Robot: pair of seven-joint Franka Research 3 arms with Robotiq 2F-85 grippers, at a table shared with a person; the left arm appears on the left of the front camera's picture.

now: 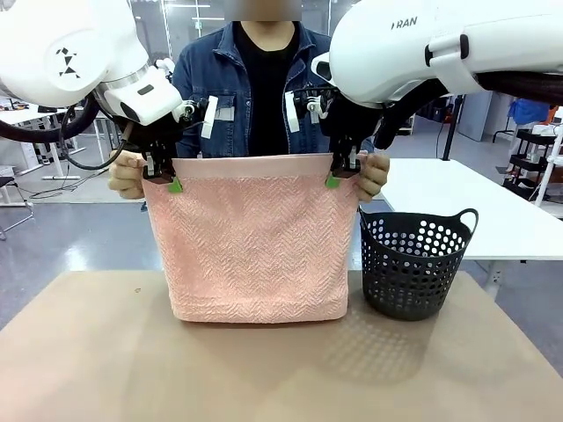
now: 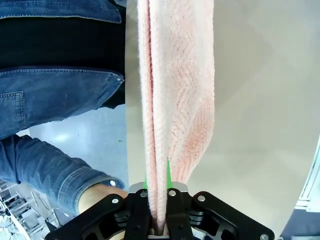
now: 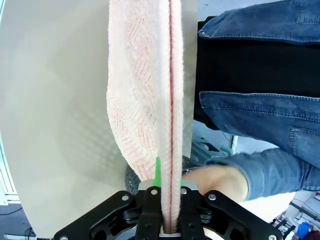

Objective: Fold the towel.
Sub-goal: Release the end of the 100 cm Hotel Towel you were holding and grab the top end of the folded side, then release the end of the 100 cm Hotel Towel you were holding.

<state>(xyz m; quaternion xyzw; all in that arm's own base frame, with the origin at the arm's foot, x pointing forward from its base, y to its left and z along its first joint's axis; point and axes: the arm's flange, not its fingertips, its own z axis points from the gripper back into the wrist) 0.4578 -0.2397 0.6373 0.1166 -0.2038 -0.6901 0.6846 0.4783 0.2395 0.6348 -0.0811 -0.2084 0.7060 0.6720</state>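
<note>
The pale salmon-pink towel (image 1: pixel 253 242) hangs folded double above the brown table, its lower fold just touching the tabletop. My left gripper (image 1: pixel 170 180) is shut on its upper left corner and my right gripper (image 1: pixel 338 176) is shut on its upper right corner. In the left wrist view the towel (image 2: pixel 170 100) runs up from between my shut gripper (image 2: pixel 157 187). In the right wrist view the towel (image 3: pixel 150 100) is pinched in my shut gripper (image 3: pixel 165 192). A person's hands (image 1: pixel 127 176) (image 1: pixel 374 174) sit just outside each gripper at the towel's top edge.
A black perforated basket (image 1: pixel 413 264) stands on the table (image 1: pixel 106 352) right of the towel. The person in a denim jacket (image 1: pixel 211 88) stands close behind the towel. A white table (image 1: pixel 475 202) lies farther right.
</note>
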